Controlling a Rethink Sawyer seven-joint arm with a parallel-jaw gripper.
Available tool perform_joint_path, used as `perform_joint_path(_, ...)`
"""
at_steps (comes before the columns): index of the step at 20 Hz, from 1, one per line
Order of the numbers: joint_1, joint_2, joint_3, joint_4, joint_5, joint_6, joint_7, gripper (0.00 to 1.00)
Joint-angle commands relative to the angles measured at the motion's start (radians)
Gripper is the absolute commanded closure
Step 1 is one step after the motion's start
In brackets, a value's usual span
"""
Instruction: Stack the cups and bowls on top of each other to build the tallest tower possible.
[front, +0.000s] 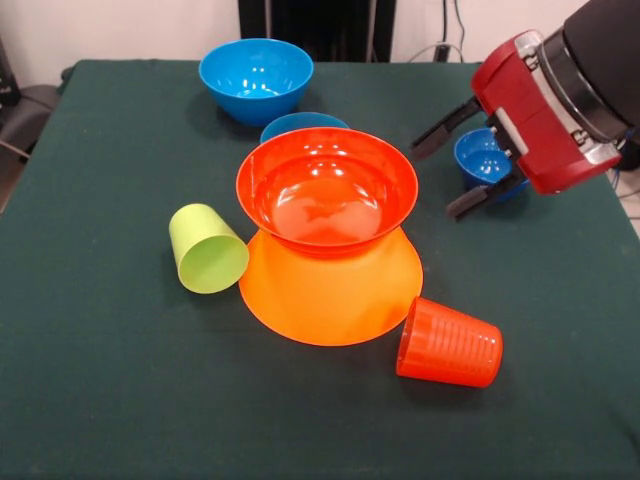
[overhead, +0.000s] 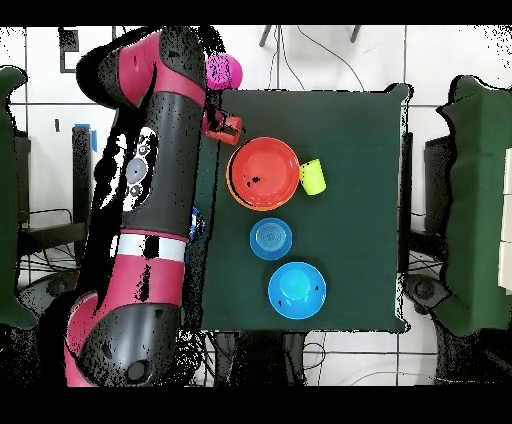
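My tower (front: 330, 250), a red-orange bowl (front: 327, 190) upright on the upturned light-orange bowl (front: 330, 295), just beside my gripper (front: 455, 170), gripper released, hovering over a small blue bowl (front: 480, 155), green cup tipped on the desk (front: 100, 380) beyond the tower and orange cup tipped on my side of it
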Motion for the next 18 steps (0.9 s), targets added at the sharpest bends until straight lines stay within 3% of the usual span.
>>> perform_joint_path(1,-0.052,0.045,0.036,-0.095,0.034,0.131,-0.086,0.0)
perform_joint_path(7,-0.109,0.075,-0.003,-0.14,0.057,0.12,0.005,0.0)
perform_joint_path(13,-0.191,0.116,-0.041,-0.231,0.123,0.123,-0.07,0.0)
perform_joint_path(18,-0.189,0.118,-0.054,-0.209,0.132,0.066,-0.017,0.0)
